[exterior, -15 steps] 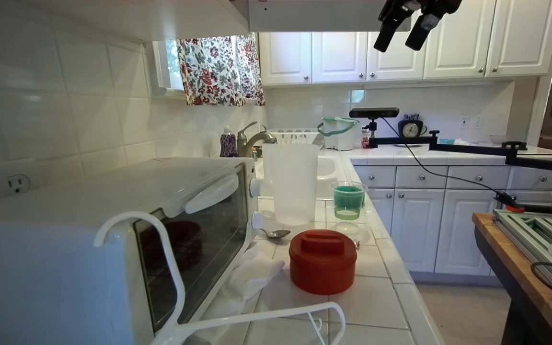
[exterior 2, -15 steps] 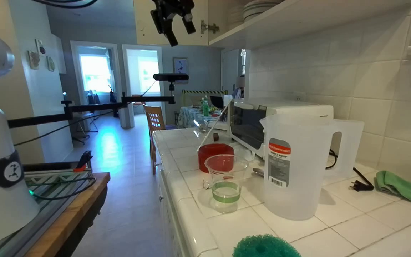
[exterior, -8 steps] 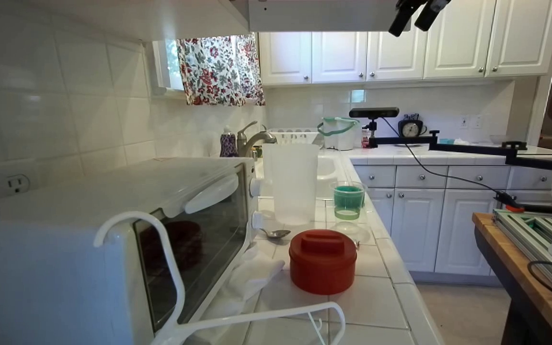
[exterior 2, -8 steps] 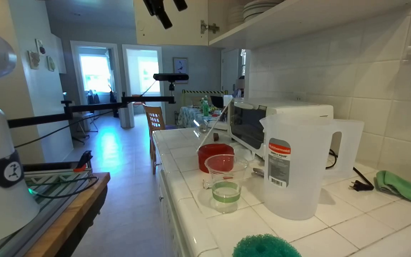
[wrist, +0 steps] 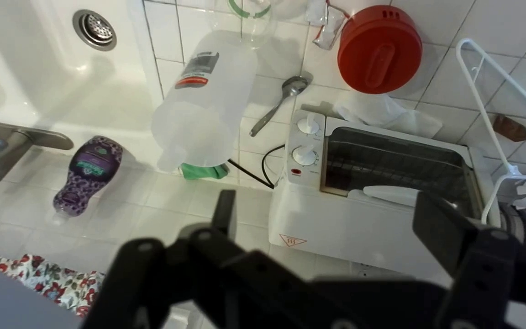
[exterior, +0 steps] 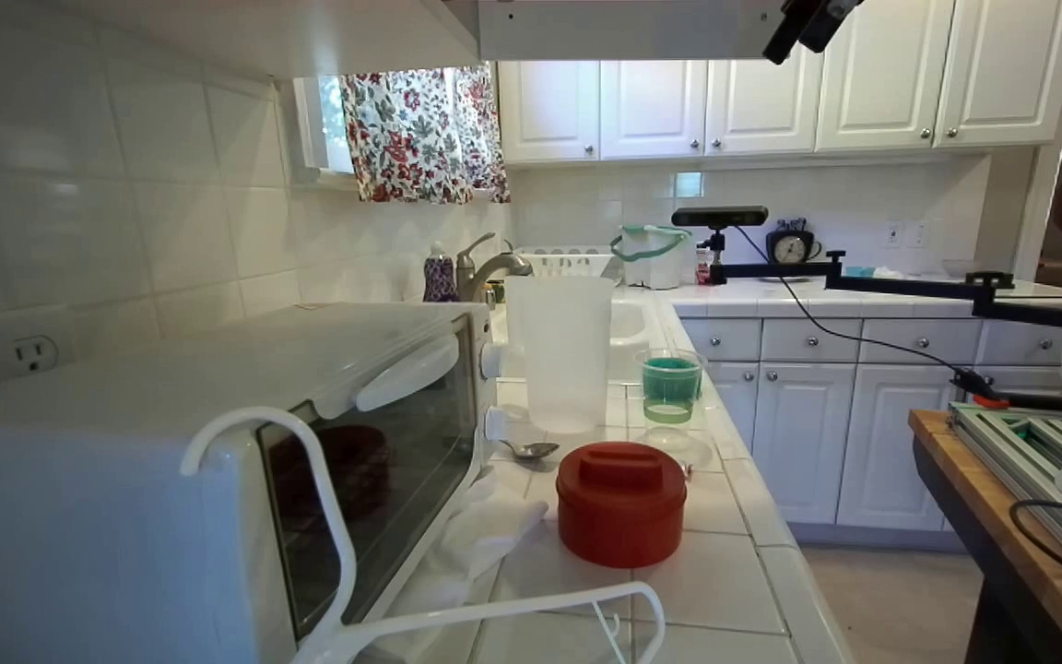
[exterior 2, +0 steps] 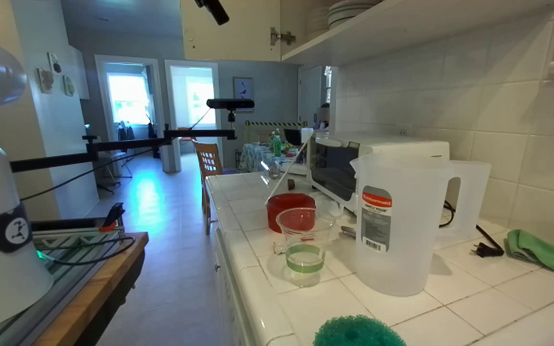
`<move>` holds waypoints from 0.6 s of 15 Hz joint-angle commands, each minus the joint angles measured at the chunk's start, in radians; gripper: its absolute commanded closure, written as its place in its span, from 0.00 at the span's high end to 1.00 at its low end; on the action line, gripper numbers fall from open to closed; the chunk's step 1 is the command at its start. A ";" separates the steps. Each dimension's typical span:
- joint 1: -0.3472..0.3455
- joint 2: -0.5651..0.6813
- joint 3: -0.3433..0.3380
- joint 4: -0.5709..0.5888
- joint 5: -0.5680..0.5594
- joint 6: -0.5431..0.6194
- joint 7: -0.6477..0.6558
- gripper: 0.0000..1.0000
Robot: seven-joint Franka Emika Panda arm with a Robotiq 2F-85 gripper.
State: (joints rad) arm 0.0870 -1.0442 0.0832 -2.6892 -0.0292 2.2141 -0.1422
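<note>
High above the counter, my gripper (wrist: 323, 200) stands open with nothing between its fingers. In the wrist view the white toaster oven (wrist: 345, 224) lies far below the gap. Only the fingertips of the gripper (exterior: 796, 44) show at the top of an exterior view; elsewhere a single black finger (exterior 2: 217, 12) is visible. A translucent pitcher (exterior 2: 397, 235) stands upright on the tiles, a clear cup with a green band (exterior 2: 305, 259) beside it. The red lidded container (exterior: 621, 512) sits in front of the oven, near a metal spoon (wrist: 286, 93) and a white hanger (wrist: 486, 116).
A sink (wrist: 85, 100) with a faucet (wrist: 2, 151) and a purple soap bottle (wrist: 88, 171) adjoins the counter. Overhead is a cabinet shelf (exterior 2: 416, 24) holding plates. A camera on a black arm (exterior 2: 137, 142) reaches out from the robot's table. A green scrubber (exterior 2: 358, 331) lies nearby.
In both exterior views my gripper has risen, leaving less of it in frame; it also shifted slightly right in an exterior view. The counter objects have not moved.
</note>
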 commanded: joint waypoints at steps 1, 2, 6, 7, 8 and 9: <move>-0.020 -0.042 -0.009 -0.024 -0.016 -0.015 0.050 1.00; -0.028 -0.044 -0.011 -0.023 -0.015 -0.020 0.058 1.00; -0.043 -0.013 -0.030 -0.022 -0.010 0.026 0.063 1.00; -0.038 0.014 -0.040 -0.023 -0.004 0.055 0.054 1.00; -0.025 0.054 -0.053 -0.021 0.007 0.084 0.040 1.00; -0.014 0.082 -0.061 -0.027 0.015 0.122 0.034 1.00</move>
State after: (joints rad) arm 0.0398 -1.0385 0.0539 -2.7089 -0.0282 2.2504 -0.1021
